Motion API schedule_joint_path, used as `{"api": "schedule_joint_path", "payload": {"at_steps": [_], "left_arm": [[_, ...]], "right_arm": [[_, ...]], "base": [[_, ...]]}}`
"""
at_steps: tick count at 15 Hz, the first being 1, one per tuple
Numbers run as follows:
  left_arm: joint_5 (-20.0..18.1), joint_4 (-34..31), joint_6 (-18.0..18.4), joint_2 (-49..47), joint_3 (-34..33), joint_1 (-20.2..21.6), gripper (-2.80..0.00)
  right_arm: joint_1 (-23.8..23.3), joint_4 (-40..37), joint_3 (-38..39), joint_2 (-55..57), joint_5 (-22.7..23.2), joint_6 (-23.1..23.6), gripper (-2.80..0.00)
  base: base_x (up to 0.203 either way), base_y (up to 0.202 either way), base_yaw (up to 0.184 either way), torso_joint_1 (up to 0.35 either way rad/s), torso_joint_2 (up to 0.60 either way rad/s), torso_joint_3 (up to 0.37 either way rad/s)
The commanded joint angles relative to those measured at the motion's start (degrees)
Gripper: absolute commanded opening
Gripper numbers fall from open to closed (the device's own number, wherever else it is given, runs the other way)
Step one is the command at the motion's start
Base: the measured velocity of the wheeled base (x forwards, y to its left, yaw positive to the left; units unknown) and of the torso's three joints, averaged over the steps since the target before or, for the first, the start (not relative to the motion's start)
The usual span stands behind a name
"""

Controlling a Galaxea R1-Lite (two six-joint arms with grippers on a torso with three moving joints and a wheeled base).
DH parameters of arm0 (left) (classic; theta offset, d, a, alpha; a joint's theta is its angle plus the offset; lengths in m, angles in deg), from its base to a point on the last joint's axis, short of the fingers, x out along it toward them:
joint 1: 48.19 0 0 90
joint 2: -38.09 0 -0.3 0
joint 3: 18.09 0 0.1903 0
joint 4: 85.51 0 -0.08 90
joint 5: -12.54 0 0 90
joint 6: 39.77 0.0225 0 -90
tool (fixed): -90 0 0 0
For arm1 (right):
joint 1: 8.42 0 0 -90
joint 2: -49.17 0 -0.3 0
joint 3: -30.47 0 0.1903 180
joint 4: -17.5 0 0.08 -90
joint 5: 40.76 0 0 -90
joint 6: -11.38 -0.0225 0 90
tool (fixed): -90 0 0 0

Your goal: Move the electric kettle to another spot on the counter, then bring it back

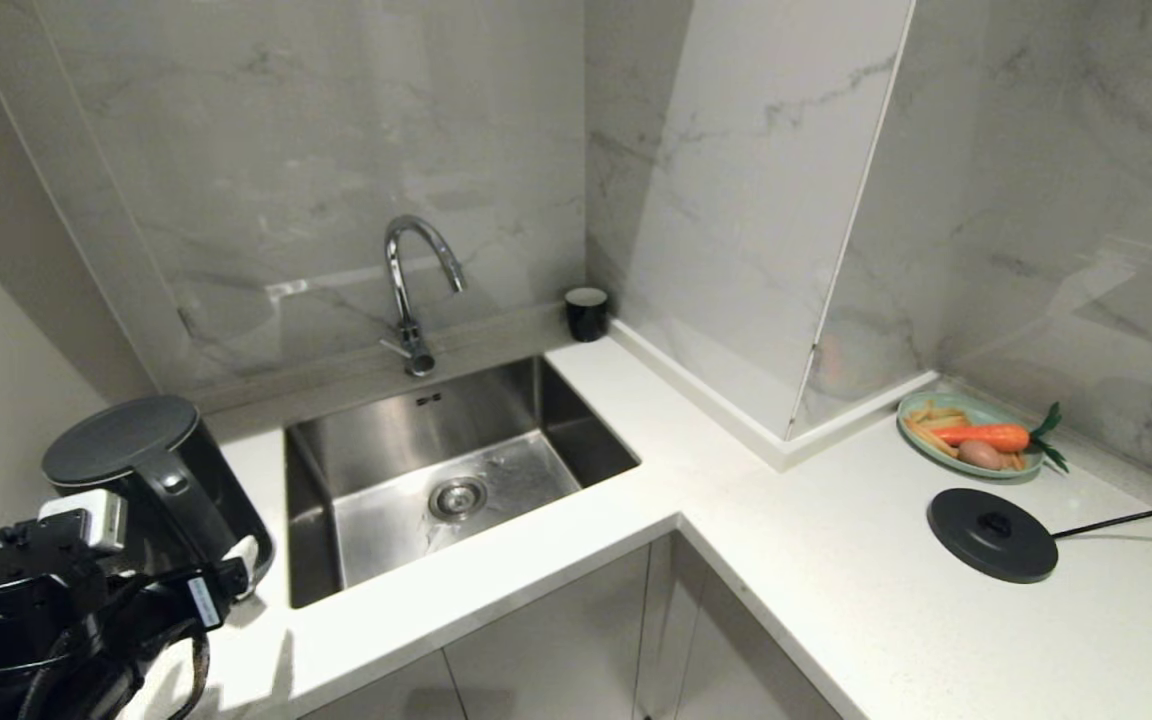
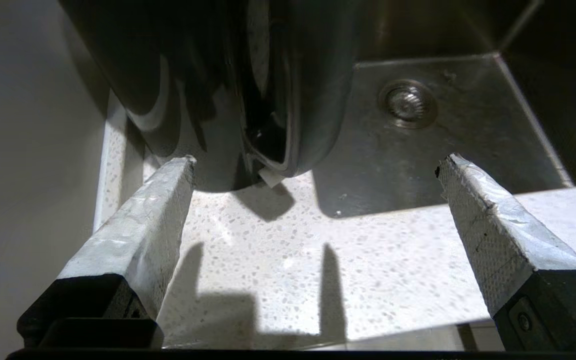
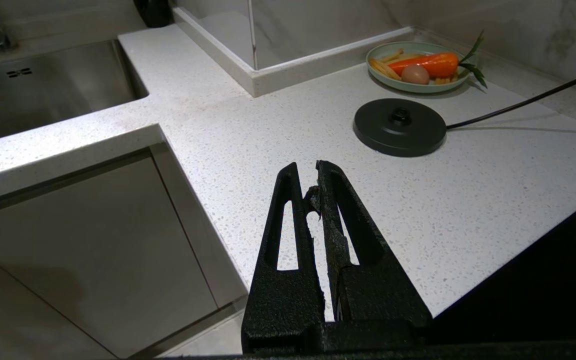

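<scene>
The electric kettle (image 1: 131, 440), glossy black with a flat lid and loop handle, stands upright on the counter (image 1: 836, 560) left of the sink, handle toward me. My left gripper (image 1: 171, 545) is low in front of it and open wide. In the left wrist view the kettle (image 2: 208, 100) fills the space just beyond the gripper (image 2: 315, 162). Only speckled counter (image 2: 268, 260) lies between the padded fingers (image 2: 143, 225). My right gripper (image 3: 308, 167) hangs shut and empty over the counter's front edge (image 3: 268, 125).
The steel sink (image 1: 556, 410) with its tap (image 1: 406, 290) lies right of the kettle. A small black cup (image 1: 586, 312) sits in the back corner. On the right stretch are the round black base disc (image 1: 991, 533) with its cord and a green plate (image 1: 921, 440) of vegetables. A wall stands close on the kettle's left.
</scene>
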Motion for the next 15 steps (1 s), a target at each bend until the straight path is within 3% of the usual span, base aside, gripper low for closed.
{"api": "schedule_joint_path", "payload": {"at_steps": [1,4,7,9,12,14,15], "left_arm": [[-1.4,-4.9,0.1,13.7,0.0,-1.5,0.0],[-4.3,-15.5,1.9,29.6,0.8,-3.9,0.0],[-5.5,-21.1,6.5,42.2,2.1,-4.8,0.0],[-5.9,-29.5,8.5,50.1,4.9,-5.1,0.0],[-6.8,-49.1,9.3,63.6,10.7,-6.5,0.0],[-6.9,-67.1,9.7,70.9,16.9,-7.2,0.0],[-6.2,-72.7,9.8,73.3,20.1,-6.6,0.0]], "right_arm": [[0.0,0.0,0.0,0.0,0.0,0.1,-2.8],[0.0,0.0,0.0,0.0,0.0,0.1,-2.8],[0.0,0.0,0.0,0.0,0.0,0.1,-2.8],[0.0,0.0,0.0,0.0,0.0,0.1,-2.8],[0.0,0.0,0.0,0.0,0.0,0.1,-2.8],[0.0,0.0,0.0,0.0,0.0,0.1,-2.8],[0.0,0.0,0.0,0.0,0.0,0.1,-2.8]], "base": [[0.0,0.0,0.0,0.0,0.0,0.0],[0.0,0.0,0.0,0.0,0.0,0.0],[0.0,0.0,0.0,0.0,0.0,0.0],[0.0,0.0,0.0,0.0,0.0,0.0],[0.0,0.0,0.0,0.0,0.0,0.0],[0.0,0.0,0.0,0.0,0.0,0.0],[0.0,0.0,0.0,0.0,0.0,0.0]]}}
